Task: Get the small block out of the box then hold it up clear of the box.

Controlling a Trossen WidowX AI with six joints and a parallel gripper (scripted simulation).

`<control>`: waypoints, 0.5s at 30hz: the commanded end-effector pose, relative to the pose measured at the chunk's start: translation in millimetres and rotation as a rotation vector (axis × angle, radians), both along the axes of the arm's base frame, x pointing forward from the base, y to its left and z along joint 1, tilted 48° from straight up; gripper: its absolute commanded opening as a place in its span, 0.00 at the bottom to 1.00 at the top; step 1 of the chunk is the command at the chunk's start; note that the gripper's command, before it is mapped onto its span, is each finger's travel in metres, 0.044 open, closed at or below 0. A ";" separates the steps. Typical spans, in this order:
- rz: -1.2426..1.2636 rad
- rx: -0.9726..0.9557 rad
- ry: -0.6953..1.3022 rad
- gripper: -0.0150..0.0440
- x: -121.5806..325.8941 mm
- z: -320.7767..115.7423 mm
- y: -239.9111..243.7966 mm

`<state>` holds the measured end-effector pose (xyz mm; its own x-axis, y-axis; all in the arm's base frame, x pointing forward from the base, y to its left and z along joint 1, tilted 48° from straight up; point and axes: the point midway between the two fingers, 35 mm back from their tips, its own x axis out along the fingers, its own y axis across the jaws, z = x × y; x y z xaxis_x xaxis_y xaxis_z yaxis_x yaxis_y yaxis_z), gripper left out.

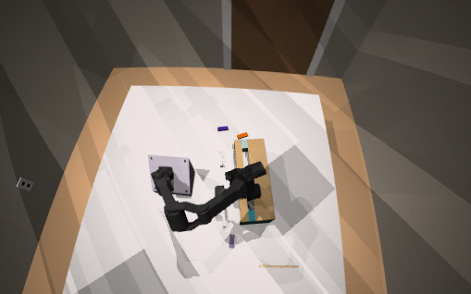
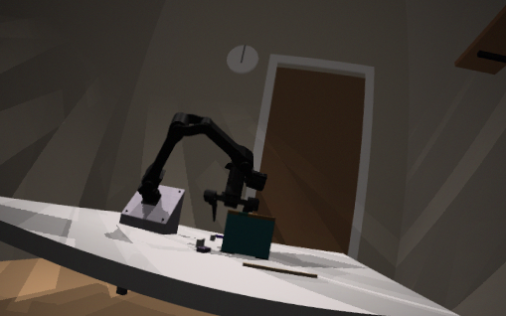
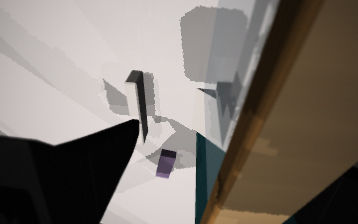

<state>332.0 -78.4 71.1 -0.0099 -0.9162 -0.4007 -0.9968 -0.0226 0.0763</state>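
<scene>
The box (image 1: pixel 265 210) (image 2: pixel 248 236) (image 3: pixel 300 125) stands on the table with a tan top and teal ends. My gripper (image 1: pixel 237 190) (image 2: pixel 233 211) is open, pointing down at the box's top front edge. One finger hangs outside the clear front; the other is over or behind the box top. In the wrist view the near finger (image 3: pixel 95 155) is black and nothing shows against it. A small grey thing (image 1: pixel 251 204) shows in the slot near the box's near end; I cannot tell whether it is the block. The shelf is mostly hidden by the arm and top.
A violet block (image 1: pixel 231 240) (image 2: pixel 203 249) (image 3: pixel 166 164) lies off the near end. A thin upright piece (image 3: pixel 136 100) (image 2: pixel 200 243) stands beside it. Purple (image 1: pixel 223 128) and orange (image 1: pixel 242 135) blocks lie past the far end. A thin stick (image 1: pixel 278 266) (image 2: pixel 280 269) lies nearer the front.
</scene>
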 end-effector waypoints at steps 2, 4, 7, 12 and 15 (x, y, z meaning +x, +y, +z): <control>0.005 -0.006 -0.005 0.93 1.4 9.0 -6.3; 0.005 -0.006 -0.005 0.93 1.7 11.5 -8.7; 0.005 -0.006 -0.005 0.93 2.1 15.4 -12.2; 0.005 -0.006 -0.005 0.93 2.8 21.0 -17.3; 0.005 -0.001 -0.004 0.93 4.1 27.3 -7.2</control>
